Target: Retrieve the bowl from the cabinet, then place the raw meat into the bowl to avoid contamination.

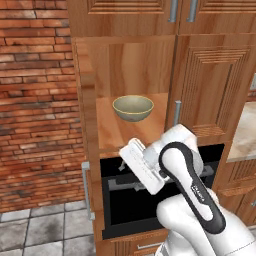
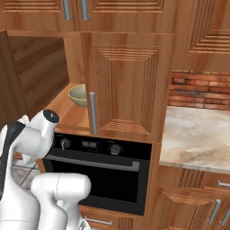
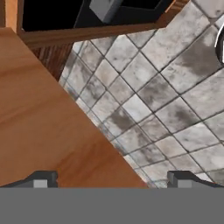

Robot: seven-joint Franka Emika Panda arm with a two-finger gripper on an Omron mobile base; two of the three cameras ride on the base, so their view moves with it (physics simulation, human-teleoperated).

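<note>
With its gripper (image 3: 112, 178) spread wide and empty below the open cabinet (image 1: 90, 125), the Franka arm risks clipping the swung-out door (image 3: 39, 122) before reaching the bowl (image 1: 133, 108) on the shelf (image 1: 115, 132).

Open shelf around bowl (image 1: 133, 108)

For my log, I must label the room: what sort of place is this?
Most likely a home kitchen: a black built-in oven, tall reddish-brown wooden cabinets, a pale marble-like counter by a red brick wall.
</note>
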